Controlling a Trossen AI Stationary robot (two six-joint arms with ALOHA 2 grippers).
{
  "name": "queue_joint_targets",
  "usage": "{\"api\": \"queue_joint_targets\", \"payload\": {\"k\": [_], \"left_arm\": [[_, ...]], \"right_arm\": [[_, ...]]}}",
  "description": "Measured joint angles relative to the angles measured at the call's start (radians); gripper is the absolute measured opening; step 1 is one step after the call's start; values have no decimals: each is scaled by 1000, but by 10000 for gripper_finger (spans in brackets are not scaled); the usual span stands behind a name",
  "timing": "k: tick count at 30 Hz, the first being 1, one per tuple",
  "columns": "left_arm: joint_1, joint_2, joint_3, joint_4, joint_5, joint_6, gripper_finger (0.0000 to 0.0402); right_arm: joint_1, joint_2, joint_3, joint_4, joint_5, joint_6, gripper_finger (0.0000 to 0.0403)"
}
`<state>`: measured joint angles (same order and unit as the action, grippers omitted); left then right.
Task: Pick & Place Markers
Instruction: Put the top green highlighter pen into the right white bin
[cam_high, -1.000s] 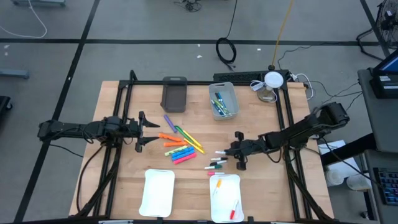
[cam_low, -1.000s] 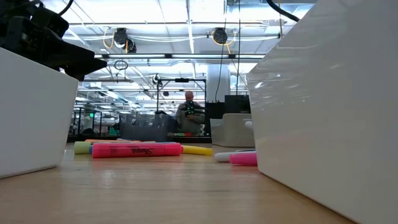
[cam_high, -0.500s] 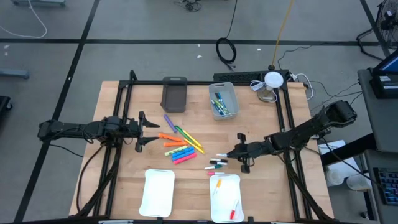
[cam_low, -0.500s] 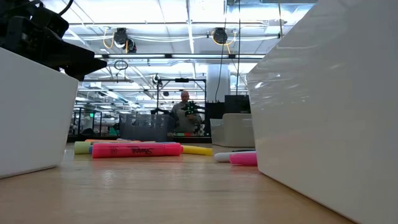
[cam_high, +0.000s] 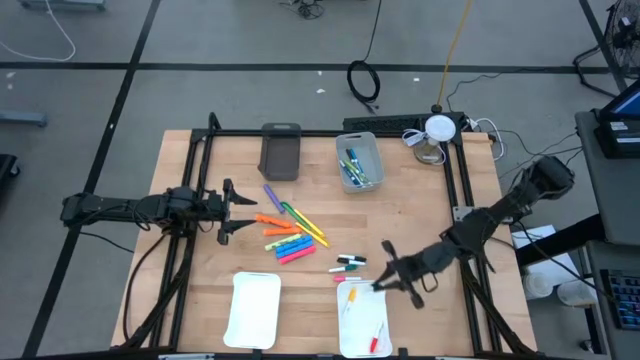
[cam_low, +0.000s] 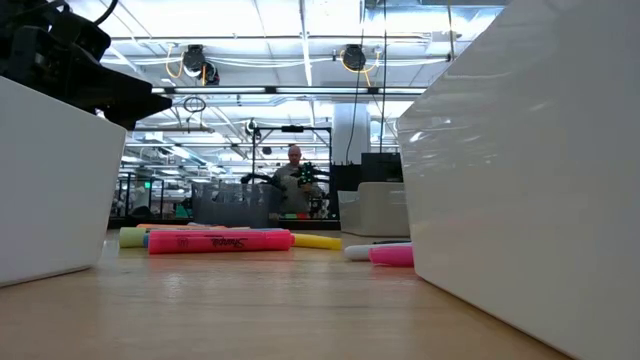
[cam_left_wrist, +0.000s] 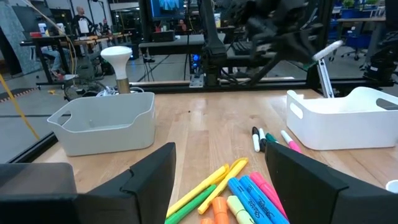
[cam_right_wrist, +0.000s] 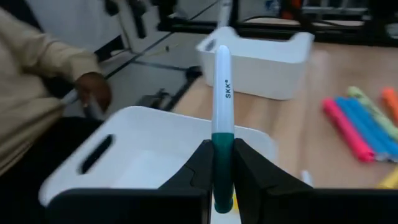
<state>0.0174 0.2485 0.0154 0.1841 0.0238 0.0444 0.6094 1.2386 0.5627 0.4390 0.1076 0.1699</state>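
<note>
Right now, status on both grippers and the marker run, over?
Right gripper shut on green-capped white marker, over right white tray. Left gripper open, waiting beside highlighter pile. Nothing in the way.

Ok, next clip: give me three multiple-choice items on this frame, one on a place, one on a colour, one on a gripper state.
1. The right gripper hangs over:
A. the grey bin
B. the right-hand white tray
C. the highlighter pile

2. The cap of the thin marker it holds is:
A. green
B. red
C. black

3. The left gripper is:
A. shut on a marker
B. open and empty
C. out of view

Key: B, it sits at that tray's far edge; A, the cap shows between the fingers; B, its fingers stand spread with nothing between.
</note>
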Motion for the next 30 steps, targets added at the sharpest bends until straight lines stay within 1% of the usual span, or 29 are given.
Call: {"api": "queue_joint_targets", "payload": {"k": [5,8,10,15,21,30], "left_arm": [[0,0,0,0,0,0,251],[0,0,0,0,0,0,251],[0,0,0,0,0,0,251],[0,0,0,0,0,0,251],[0,0,0,0,0,0,251],[0,0,0,0,0,0,251]], "right_arm": [[95,84,159,-145,47,-29,24],[119,169,236,-206,43,-79,24],[122,220,267,-232,14,-109,25],[81,289,282,-261,-35,-97,32],[26,294,282,-296,-33,-35,31],[20,294,283,-295,-35,-24,44]]}}
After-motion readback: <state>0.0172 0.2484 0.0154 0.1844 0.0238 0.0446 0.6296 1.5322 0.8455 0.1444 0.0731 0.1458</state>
